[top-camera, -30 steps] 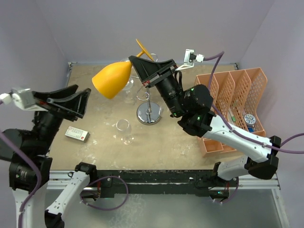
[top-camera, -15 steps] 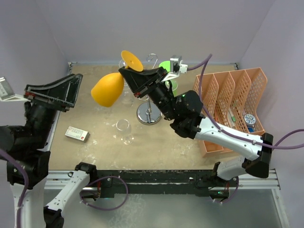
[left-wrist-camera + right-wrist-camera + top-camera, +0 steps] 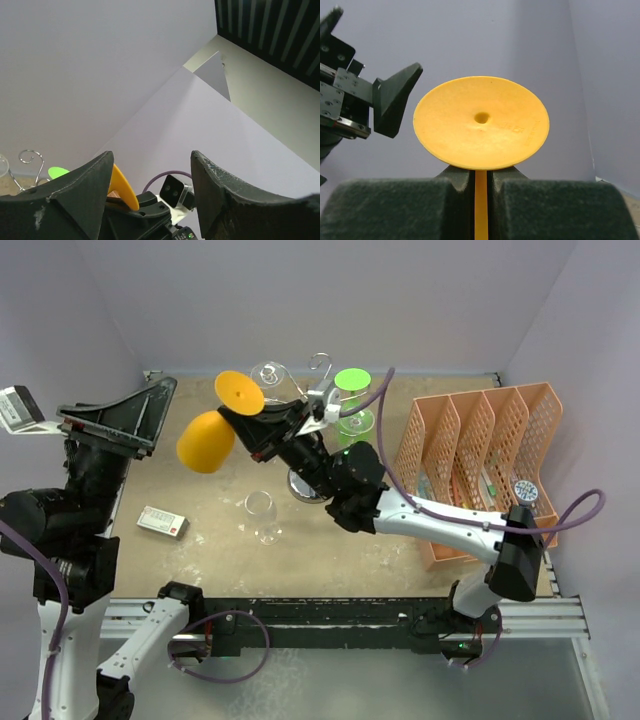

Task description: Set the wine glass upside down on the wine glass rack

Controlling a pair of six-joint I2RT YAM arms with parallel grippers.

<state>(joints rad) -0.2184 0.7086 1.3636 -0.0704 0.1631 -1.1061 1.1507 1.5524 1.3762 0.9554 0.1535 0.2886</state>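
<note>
My right gripper (image 3: 258, 428) clamps the glass (image 3: 205, 440) by its stem, bowl tilted down-left, foot up; the rack (image 3: 298, 486) stands just right, toward the far edge.

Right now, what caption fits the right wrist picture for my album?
Right claw pinching the orange wine glass by its stem, foot facing the camera.

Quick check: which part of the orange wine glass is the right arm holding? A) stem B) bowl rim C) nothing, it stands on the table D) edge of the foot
A: in the right wrist view the right gripper has its jaws closed on the thin stem of the wine glass, with the foot free above them.
</note>
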